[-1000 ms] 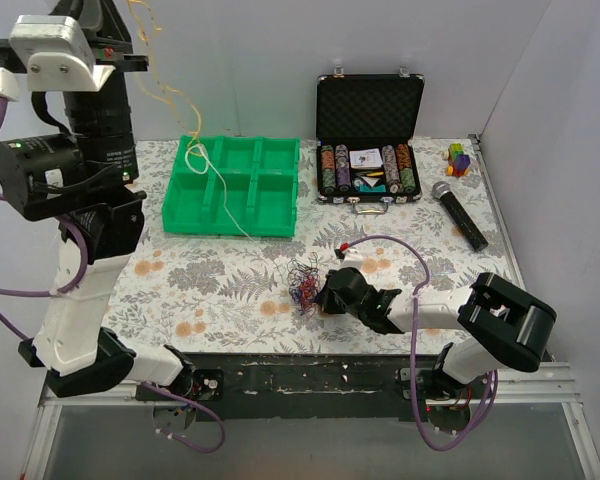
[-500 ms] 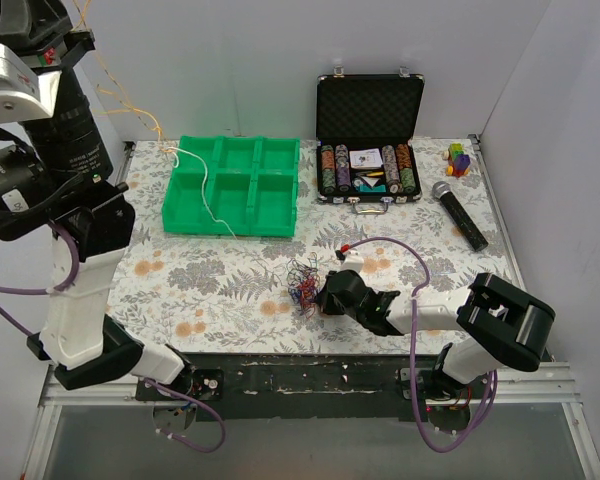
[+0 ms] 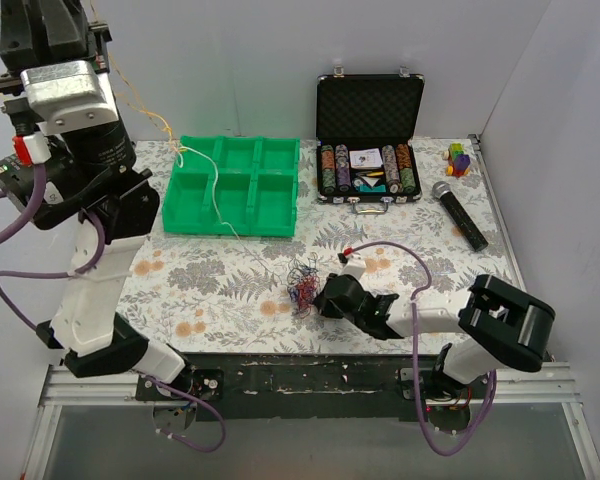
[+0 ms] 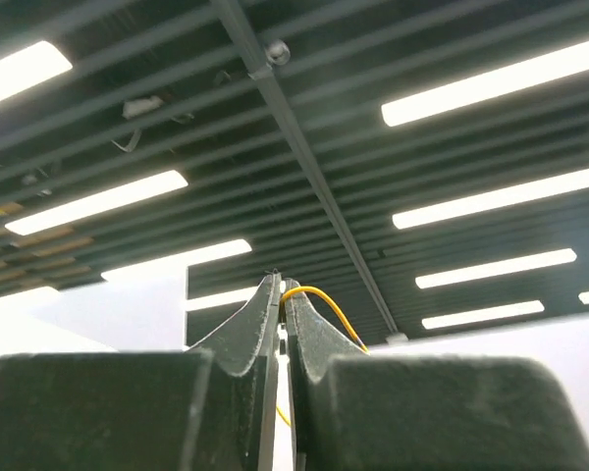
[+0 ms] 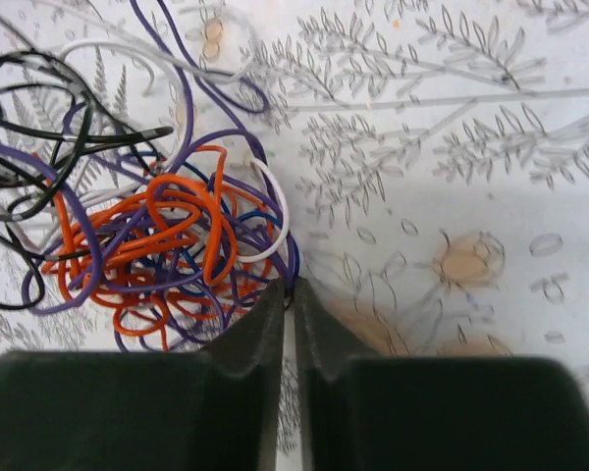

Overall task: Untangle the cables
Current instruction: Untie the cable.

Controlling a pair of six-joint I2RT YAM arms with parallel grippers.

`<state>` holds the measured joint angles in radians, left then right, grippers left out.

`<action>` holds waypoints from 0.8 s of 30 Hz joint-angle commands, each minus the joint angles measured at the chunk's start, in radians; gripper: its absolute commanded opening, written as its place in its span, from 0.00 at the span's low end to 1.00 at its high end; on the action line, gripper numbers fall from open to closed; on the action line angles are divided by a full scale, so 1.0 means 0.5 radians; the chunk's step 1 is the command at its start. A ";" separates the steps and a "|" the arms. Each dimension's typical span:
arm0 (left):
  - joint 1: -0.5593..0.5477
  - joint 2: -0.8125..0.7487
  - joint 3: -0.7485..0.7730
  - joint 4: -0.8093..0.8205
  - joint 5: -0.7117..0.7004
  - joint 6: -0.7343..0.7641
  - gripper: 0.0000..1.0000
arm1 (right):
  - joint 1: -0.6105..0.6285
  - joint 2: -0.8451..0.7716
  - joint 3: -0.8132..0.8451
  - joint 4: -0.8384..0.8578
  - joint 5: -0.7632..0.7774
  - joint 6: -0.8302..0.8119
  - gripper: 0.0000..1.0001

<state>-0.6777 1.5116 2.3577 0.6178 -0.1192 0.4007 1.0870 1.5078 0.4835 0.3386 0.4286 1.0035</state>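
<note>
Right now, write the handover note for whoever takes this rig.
Left gripper: raised high, shut on a yellow wire.
Right gripper: shut, low at the edge of the tangle; whether it pinches a strand is unclear.
Things: tangle on the table by the right arm; a thin wire trails across the green tray.
Done: apparently one wire pulled out.
Left: most of the tangle.

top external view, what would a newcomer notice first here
The left gripper, raised high at the left, is shut on a thin yellow wire that trails down across the green tray. Near the front middle, the right gripper pinches the edge of a tangle of coloured cables on the floral table.
</note>
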 commanded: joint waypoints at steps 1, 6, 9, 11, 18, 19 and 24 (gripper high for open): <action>0.002 -0.328 -0.440 -0.201 -0.117 -0.169 0.04 | 0.081 -0.122 -0.207 -0.999 -0.017 -0.187 0.26; 0.002 -0.670 -1.101 -0.569 -0.120 -0.534 0.03 | 0.084 -0.395 0.217 -1.100 0.079 -0.626 0.64; 0.005 -0.740 -1.260 -0.763 -0.121 -0.669 0.01 | 0.081 -0.509 0.327 -1.061 0.066 -0.785 0.69; 0.005 -0.799 -1.398 -0.812 -0.087 -0.679 0.01 | 0.081 -0.604 0.352 -1.027 0.066 -0.874 0.70; 0.002 -0.894 -1.565 -0.947 -0.026 -0.765 0.00 | 0.084 -0.975 0.462 -0.748 -0.053 -1.479 0.73; 0.005 -0.894 -1.562 -0.950 -0.019 -0.771 0.00 | 0.081 -1.009 0.484 -0.696 -0.087 -1.573 0.73; 0.005 -0.873 -1.457 -1.045 0.039 -0.786 0.00 | 0.081 -1.043 0.619 -0.371 -0.206 -1.951 0.79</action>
<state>-0.6773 1.0981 1.5730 0.1349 -0.1329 0.0296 1.1263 0.9958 0.7116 -0.0093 0.3840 0.2382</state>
